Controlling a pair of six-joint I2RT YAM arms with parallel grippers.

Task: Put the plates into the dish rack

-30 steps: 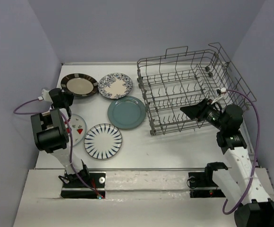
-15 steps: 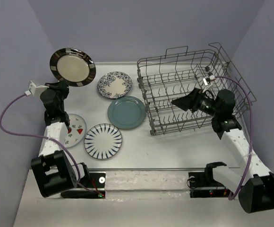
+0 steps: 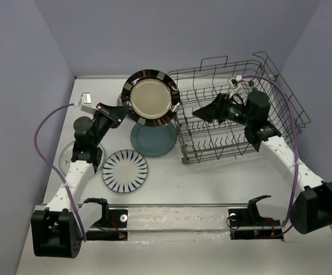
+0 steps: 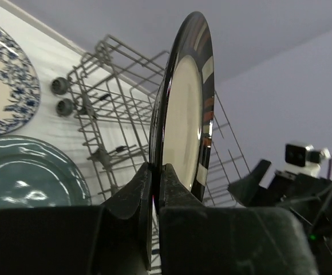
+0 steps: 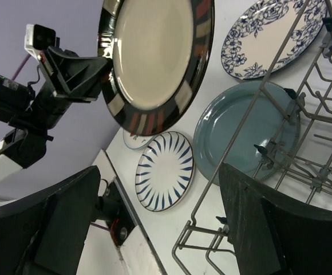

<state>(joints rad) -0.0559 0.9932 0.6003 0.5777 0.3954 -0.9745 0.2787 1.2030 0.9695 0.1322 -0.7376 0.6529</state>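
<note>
My left gripper (image 3: 123, 110) is shut on the edge of the dark-brown-rimmed tan plate (image 3: 150, 97) and holds it roughly level in the air, just left of the dish rack (image 3: 280, 91). The left wrist view shows the jaws (image 4: 154, 172) pinching the plate's rim (image 4: 183, 114). My right gripper (image 3: 203, 113) is open and empty over the rack's left part, facing the held plate (image 5: 154, 51). The teal plate (image 3: 154, 140), the black-radial-striped plate (image 3: 125, 171) and the blue-floral plate (image 4: 6, 86) lie flat on the table. The white plate with red marks (image 3: 68, 154) is partly hidden under my left arm.
The rack's grey wire rim and tines (image 5: 303, 114) stand close to my right gripper. Both arm bases sit at the near table edge. Purple cables loop beside each arm. Lilac walls close in the table at the back and both sides.
My left gripper took the brown-rimmed plate off the table, lifted it and carried it right, up to the rack. My right gripper moved left and further over the rack.
</note>
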